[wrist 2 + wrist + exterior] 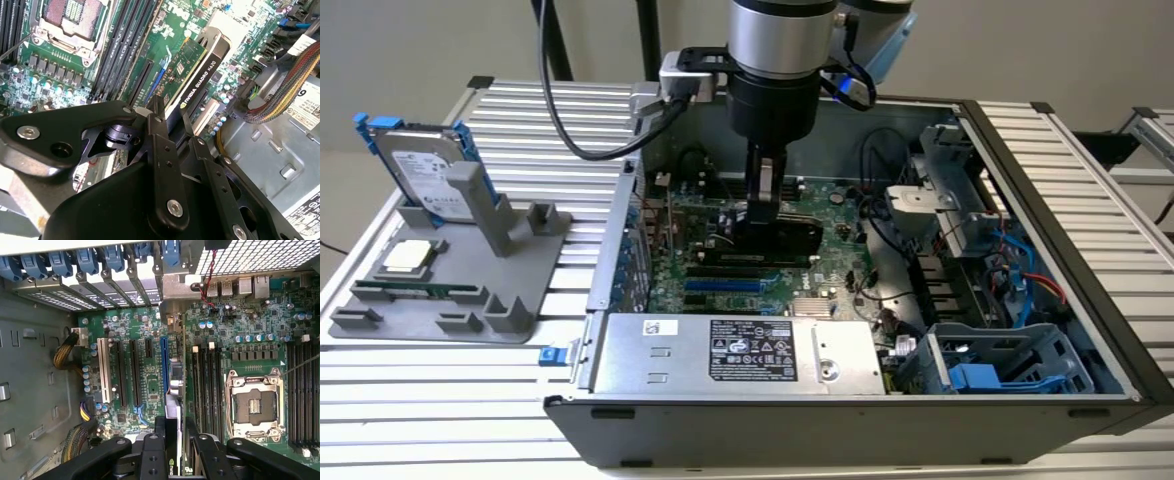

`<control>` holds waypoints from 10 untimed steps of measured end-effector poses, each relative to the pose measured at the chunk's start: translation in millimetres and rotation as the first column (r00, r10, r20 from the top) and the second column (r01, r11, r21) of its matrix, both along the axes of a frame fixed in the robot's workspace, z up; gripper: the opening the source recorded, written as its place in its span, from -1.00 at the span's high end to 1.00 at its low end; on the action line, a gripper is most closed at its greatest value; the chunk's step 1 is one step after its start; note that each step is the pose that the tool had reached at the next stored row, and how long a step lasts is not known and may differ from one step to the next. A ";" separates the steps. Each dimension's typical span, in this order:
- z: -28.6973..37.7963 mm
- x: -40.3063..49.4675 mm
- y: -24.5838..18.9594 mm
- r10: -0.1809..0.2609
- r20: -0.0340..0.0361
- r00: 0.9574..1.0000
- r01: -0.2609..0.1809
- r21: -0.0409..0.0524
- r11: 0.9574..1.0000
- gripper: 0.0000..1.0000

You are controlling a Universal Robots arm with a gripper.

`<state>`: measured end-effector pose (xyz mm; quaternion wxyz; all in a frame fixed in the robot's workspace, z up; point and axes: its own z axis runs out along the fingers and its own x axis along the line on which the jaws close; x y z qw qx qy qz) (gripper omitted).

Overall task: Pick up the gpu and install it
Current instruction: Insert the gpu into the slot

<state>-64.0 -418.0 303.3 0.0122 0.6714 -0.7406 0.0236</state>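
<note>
Gripper (771, 222) was clamped on gpu (790, 238), centre of exterior view, card on edge over motherboard (707, 262) inside open case (1067, 240). In second wrist view, gpu (197, 75) hung above slots; fingers (159, 131) pinched its near end. Room tight: power supply (734, 352) low in frame, cables (894, 225) right. Hard drive (427, 172) stood upper left on stand (447, 290).

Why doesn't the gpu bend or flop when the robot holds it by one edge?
The gpu is probably stiff: the gripper clamps one edge, and its black cooler side stays straight above the motherboard. It looks thin and flat, so it could tip sideways if let go. Its bare green board likely makes it fragile.
</note>
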 end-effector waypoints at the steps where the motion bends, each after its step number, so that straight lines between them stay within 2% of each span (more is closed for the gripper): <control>1: -0.4 0.0 0.0 0.000 0.000 1.000 0.000 0.000 1.000 1.00; 10: -4.1 0.0 0.0 0.003 0.000 1.000 -0.003 -0.001 1.000 1.00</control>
